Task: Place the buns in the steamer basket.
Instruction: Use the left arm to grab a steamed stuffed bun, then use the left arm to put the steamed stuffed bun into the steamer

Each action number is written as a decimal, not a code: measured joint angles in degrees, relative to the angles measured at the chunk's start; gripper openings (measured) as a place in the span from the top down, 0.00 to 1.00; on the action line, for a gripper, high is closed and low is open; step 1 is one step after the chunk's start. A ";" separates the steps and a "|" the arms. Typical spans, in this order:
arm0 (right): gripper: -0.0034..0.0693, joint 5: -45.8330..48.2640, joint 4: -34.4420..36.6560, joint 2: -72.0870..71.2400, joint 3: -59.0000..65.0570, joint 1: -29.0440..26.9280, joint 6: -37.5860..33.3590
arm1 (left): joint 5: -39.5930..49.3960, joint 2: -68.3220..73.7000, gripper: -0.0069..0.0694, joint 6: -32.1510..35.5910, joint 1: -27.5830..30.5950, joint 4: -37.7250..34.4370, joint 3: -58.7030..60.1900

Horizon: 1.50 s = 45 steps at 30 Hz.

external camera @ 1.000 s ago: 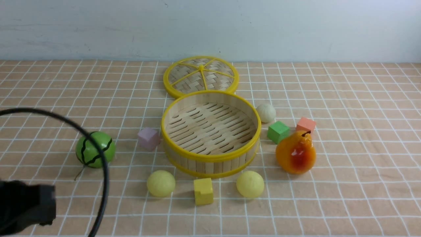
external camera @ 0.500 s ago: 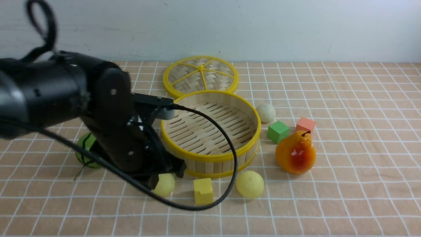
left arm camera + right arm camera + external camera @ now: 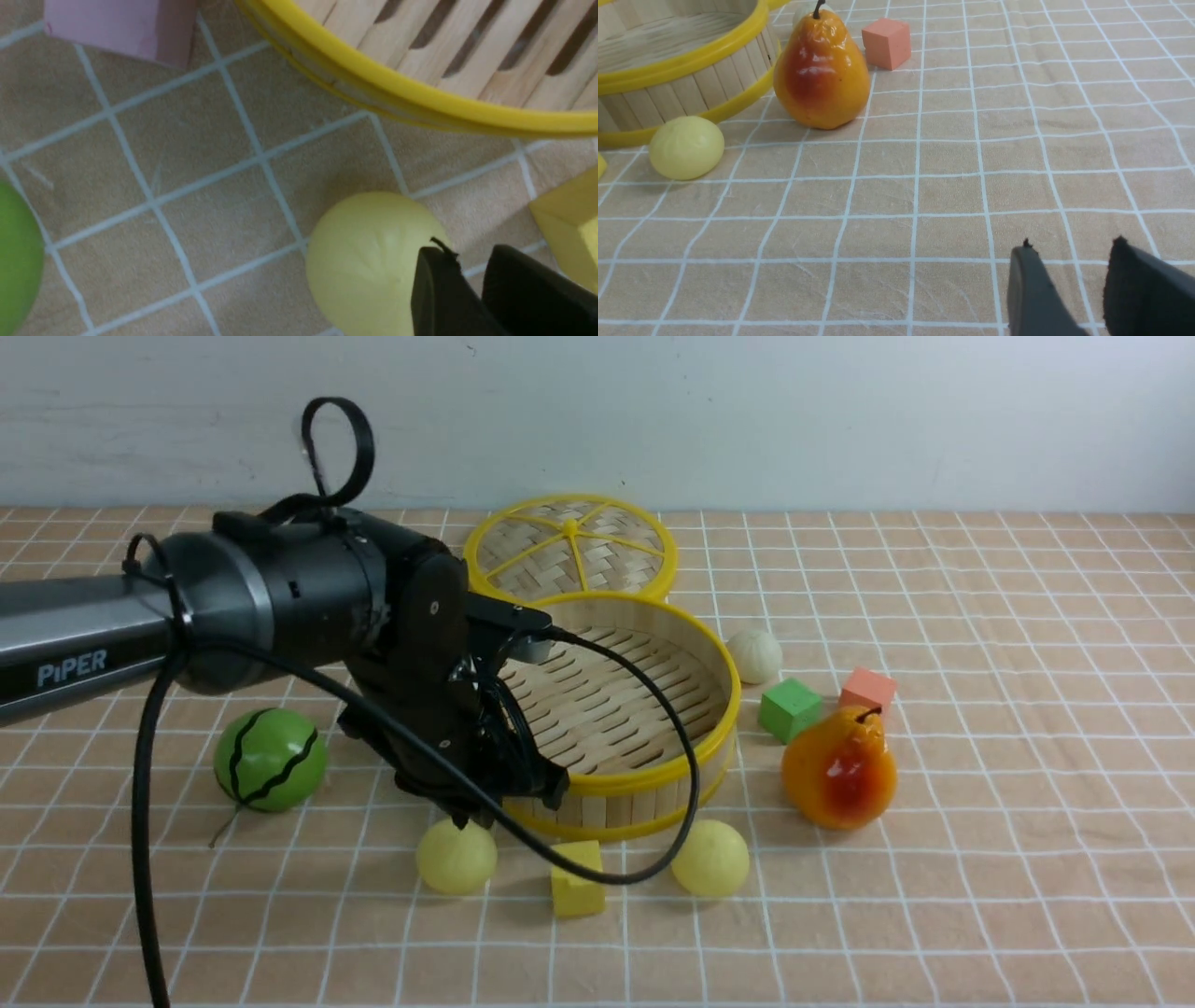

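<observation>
The left gripper (image 3: 467, 261), jaws almost together and empty, hangs over the near-left bun (image 3: 456, 857), which lies just near of the steamer basket (image 3: 644, 782). It looks light, soft and apt to roll, so pinch gently across its middle; the right gripper (image 3: 1069, 252) is slightly parted, idle

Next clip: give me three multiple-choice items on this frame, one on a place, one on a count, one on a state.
1. Where is the off-white ball? A. inside the round bamboo steamer basket; B. on the checked cloth, right of it; C. on the cloth, left of it.
2. How many pale yellow balls are there? A. two; B. one; C. four.
3. What does the basket hold? A. three balls; B. one ball; C. nothing.
Key: 1 B, it sits by the basket's right wall. 2 A, one lies on either side of the yellow cube. 3 C, the slat floor that shows is bare.
</observation>
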 joint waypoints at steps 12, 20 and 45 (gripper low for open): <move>0.62 0.00 0.00 0.00 0.00 0.00 0.00 | -2.32 5.16 0.56 -2.88 0.00 4.91 -0.04; 0.62 0.00 0.00 0.00 0.00 0.00 0.00 | 0.10 5.05 0.82 -4.35 0.00 4.97 -0.22; 0.62 0.00 0.00 0.00 0.00 0.00 0.00 | -10.84 6.75 0.89 9.09 0.00 -0.95 -13.63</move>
